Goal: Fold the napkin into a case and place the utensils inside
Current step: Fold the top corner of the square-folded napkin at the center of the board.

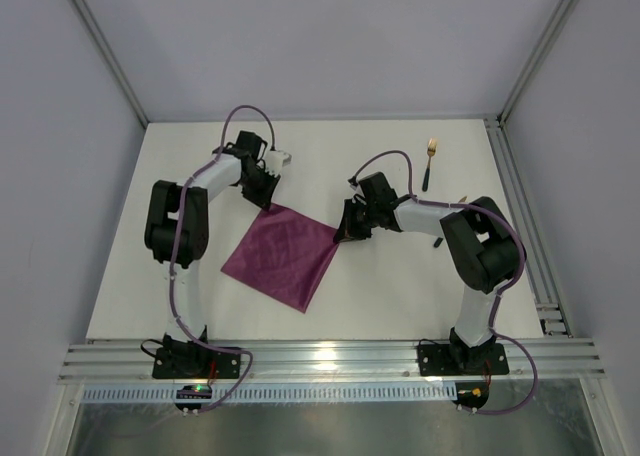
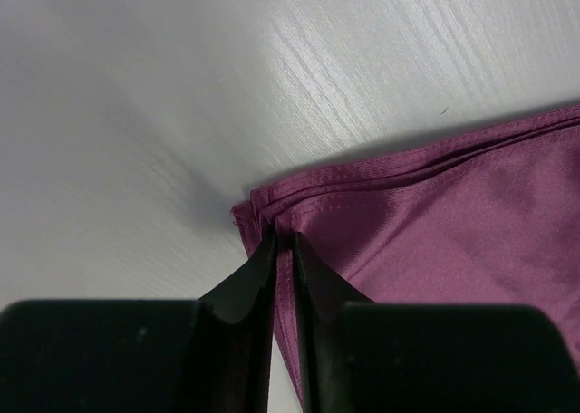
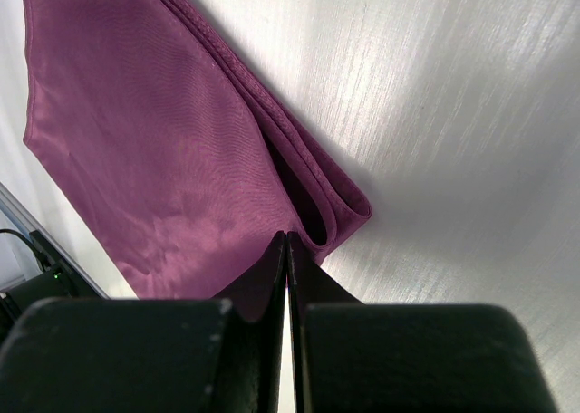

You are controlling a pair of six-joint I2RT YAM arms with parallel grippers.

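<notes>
Magenta-purple, soft and plain, the square cloth napkin (image 1: 278,258) lies in the middle of the white table (image 1: 400,296) in the top view, turned like a diamond. It looks already folded to a smaller square, but it is not yet the narrow case. So I judge the task to be in its early half: more folding is left, and then both utensils must go inside. The slim gold fork with a dark handle (image 1: 429,166) lies far back on the right, well apart from the napkin. The knife I cannot find with certainty. The left gripper (image 1: 268,204) is at the far corner of the napkin, and the right gripper (image 1: 345,234) is at its right corner.

In the left wrist view, the black fingers (image 2: 240,291) stand almost together, with only a thin slit. The corner of the stacked hems seems pinched between them. Several layers show here, one hem upon another.

In the right wrist view, the fingers (image 3: 258,291) are pressed fully together, with their tips on the top layer near the rounded fold. Whether a layer is caught there, I cannot tell. The cloth is smooth and a little shiny.
</notes>
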